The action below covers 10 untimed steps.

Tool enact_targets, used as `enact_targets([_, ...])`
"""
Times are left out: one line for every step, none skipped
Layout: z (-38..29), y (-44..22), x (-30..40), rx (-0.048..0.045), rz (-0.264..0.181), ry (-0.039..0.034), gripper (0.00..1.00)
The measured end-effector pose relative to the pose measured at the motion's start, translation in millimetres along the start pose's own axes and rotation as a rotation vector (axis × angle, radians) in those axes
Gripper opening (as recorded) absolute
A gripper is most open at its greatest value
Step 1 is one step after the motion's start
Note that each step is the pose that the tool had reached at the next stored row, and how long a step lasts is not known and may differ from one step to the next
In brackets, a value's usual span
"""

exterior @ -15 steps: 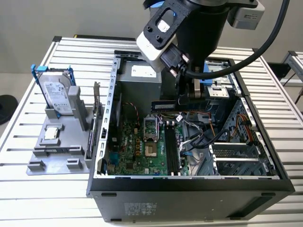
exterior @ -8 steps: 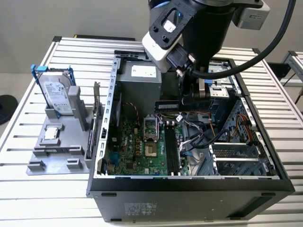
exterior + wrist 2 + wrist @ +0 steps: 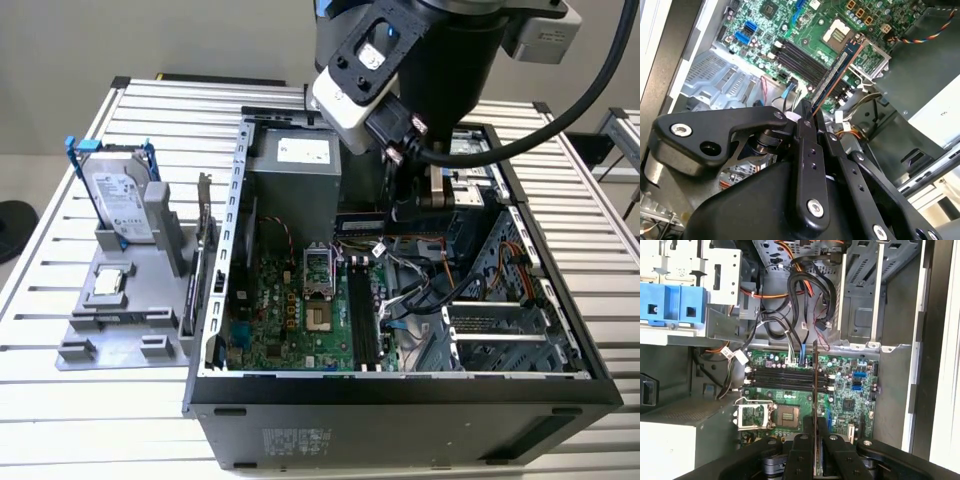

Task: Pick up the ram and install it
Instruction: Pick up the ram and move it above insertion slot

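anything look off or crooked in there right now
One thing: the ram, held over the motherboard by the gripper with its jaws shut on it, lies crosswise to the empty memory slots in both wrist views rather than lined up with them. Nothing looks damaged or spilled.

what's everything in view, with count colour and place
table: one, silver slats, under everything
computer case: one, black, open, on the table
motherboard: one, green, inside the case
memory slots: several, black, on the motherboard
power supply: one, grey, inside the case
cables: bundle, mostly black, inside the case
holder: one, grey, on the table beside the case
hard drive: one, silver with blue bracket, upright in the holder
processor chip: one, silver, flat on the holder
ram: one, bluish-dark, held above the motherboard
hand: one, black, shut on the ram
arm: one, black, over the case
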<state>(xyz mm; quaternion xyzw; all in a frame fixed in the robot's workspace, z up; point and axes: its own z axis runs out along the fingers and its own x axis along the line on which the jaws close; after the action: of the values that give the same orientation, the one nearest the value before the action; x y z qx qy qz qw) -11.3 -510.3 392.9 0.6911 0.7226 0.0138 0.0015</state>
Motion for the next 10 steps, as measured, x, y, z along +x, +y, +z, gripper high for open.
enact_targets([0.0,1.2,-0.1,0.0,0.0,0.0,0.0])
enact_targets([0.0,2.3,-0.1,0.0,0.0,0.0,0.0])
enact_targets([0.1,3.2,-0.2,0.0,0.0,0.0,0.0])
enact_targets([0.1,4.2,-0.2,0.0,0.001,-0.0001,0.0])
enact_targets([0.1,4.8,-0.1,0.0,0.003,-0.0001,0.0])
enact_targets([0.1,5.3,0.2,-0.0001,0.008,-0.0003,0.0])
enact_targets([0.1,5.6,0.3,-0.0003,0.017,-0.0006,0.0])
enact_targets([0.1,5.7,0.3,-0.0004,0.027,-0.0007,0.0])
enact_targets([0.1,5.9,0.4,-0.0006,0.038,-0.001,0.0])
enact_targets([0.1,6.0,0.4,-0.0008,0.048,-0.0012,0.0])
